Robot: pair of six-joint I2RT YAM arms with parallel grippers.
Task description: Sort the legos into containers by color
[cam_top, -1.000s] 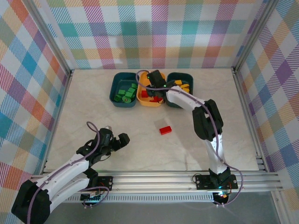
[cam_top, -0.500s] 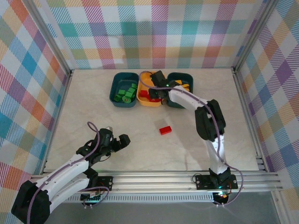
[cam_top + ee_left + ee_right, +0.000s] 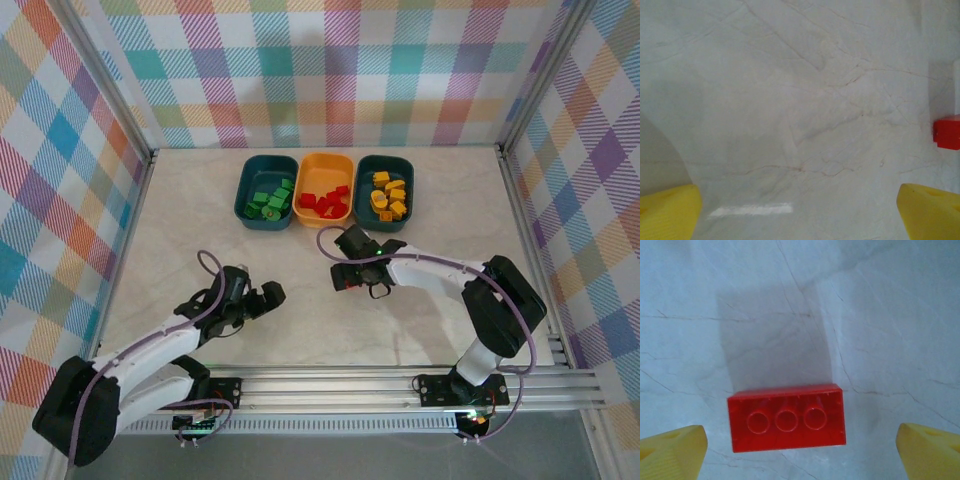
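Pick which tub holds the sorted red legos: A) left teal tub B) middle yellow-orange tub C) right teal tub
B: the red legos sit in the middle yellow-orange tub; the left teal tub holds green legos, the right teal tub yellow legos.

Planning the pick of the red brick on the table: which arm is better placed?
Right. The right gripper, open, hangs over the brick, a finger on either side. The left gripper is open too, but the brick lies off to its side.
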